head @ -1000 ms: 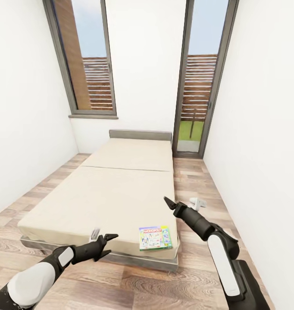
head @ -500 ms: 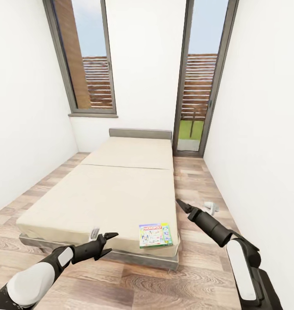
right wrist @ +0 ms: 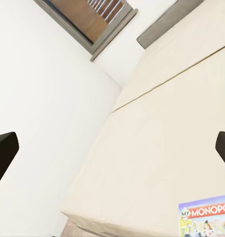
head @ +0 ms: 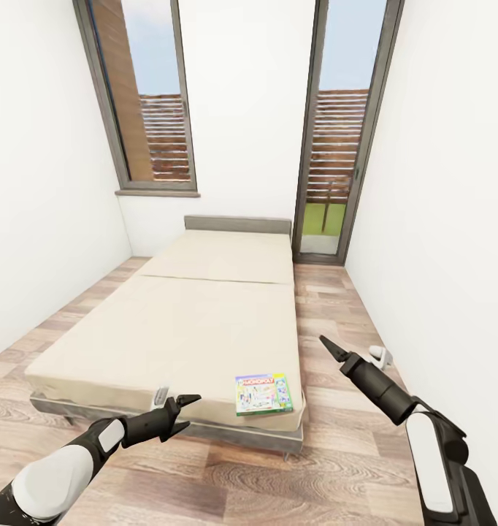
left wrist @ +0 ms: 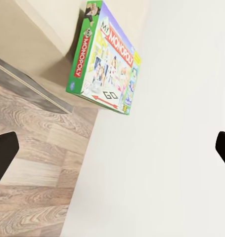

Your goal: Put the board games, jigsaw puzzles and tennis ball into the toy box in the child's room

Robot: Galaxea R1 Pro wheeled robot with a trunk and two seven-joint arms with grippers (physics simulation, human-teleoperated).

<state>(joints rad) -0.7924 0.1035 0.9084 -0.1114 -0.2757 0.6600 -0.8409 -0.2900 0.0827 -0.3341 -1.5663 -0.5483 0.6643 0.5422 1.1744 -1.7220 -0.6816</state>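
Note:
One of the board games, a green-blue Monopoly box (head: 263,394), lies flat on the beige bed (head: 198,321) near its front right corner. It also shows in the left wrist view (left wrist: 105,64) and the right wrist view (right wrist: 206,217). My left gripper (head: 177,399) hovers open just in front of the bed's foot edge, left of the box. My right gripper (head: 353,348) hangs open over the floor to the right of the bed, with nothing between its fingers. The table, toy box, jigsaw puzzles and tennis ball are out of view.
White walls close in on both sides. Two tall grey-framed windows (head: 143,102) stand behind the grey headboard (head: 238,223). A strip of wood-plank floor (head: 329,307) runs along the bed's right side, and more floor lies in front of the bed.
My right gripper has swung to the right, from beside the bed's front corner out over the floor. The left arm has stayed put. The view has shifted slightly.

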